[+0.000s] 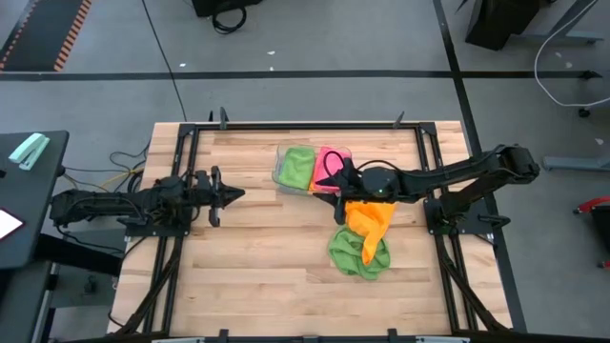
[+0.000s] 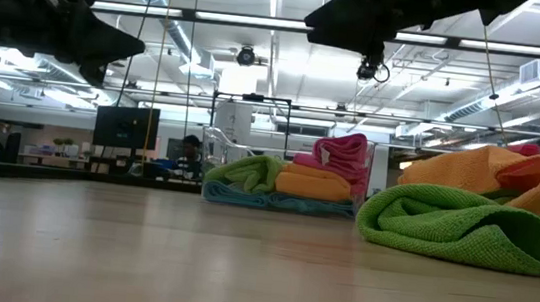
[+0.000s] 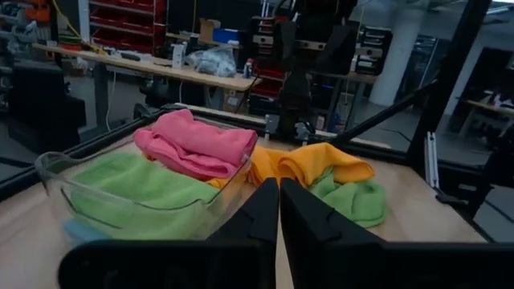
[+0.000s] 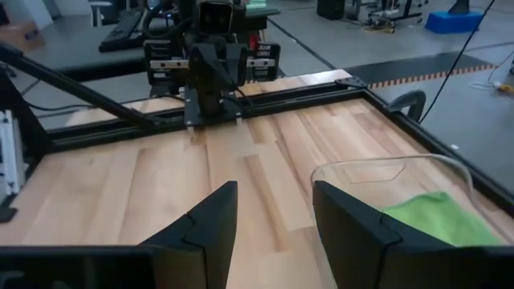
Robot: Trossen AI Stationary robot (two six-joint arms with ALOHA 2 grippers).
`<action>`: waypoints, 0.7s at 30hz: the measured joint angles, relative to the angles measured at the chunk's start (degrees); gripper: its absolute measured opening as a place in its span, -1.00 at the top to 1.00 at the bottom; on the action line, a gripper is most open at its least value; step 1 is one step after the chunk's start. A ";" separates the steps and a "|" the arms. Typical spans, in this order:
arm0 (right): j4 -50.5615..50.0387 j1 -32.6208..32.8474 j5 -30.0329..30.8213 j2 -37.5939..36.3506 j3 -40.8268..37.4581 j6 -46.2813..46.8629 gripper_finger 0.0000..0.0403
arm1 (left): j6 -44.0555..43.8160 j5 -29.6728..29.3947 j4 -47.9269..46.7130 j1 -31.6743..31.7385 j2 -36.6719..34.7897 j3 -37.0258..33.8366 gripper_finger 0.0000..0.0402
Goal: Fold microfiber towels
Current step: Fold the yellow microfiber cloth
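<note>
The wooden counter [image 1: 257, 257] is the biggest thing here. Two dark arms reach in over it, one from each side.

The left gripper [image 1: 233, 194] hangs above the left part of the counter, well away from the cloths. Its two fingers are pressed together and hold nothing. The right gripper [image 1: 335, 174] hangs above the clear tray [image 1: 279, 170]. Its fingers are apart with nothing between them.

The clear tray sits near the far edge of the counter, about in the middle. I count four folded towels in it: a green towel [image 1: 298, 167], a pink towel [image 1: 329, 162], an orange one [image 2: 315, 185] and a blue one [image 2: 275, 200] at the bottom.

Two more towels lie loose on the counter, nearer the right edge. The loose orange towel [image 1: 369, 219] lies partly on top of the crumpled green towel [image 1: 357, 254].
</note>
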 joint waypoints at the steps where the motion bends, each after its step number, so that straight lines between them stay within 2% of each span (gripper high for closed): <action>1: -0.04 0.17 0.02 0.00 0.00 0.75 0.15 | -0.37 0.00 -0.10 0.00 0.00 0.00 0.88; 11: -0.17 5.14 0.02 0.04 0.00 4.78 0.15 | -4.41 0.02 -3.05 -2.29 0.00 -0.02 0.93; 21: -0.04 11.44 0.04 1.77 0.04 6.80 0.15 | -5.09 0.03 -3.15 -6.86 0.01 -0.02 0.85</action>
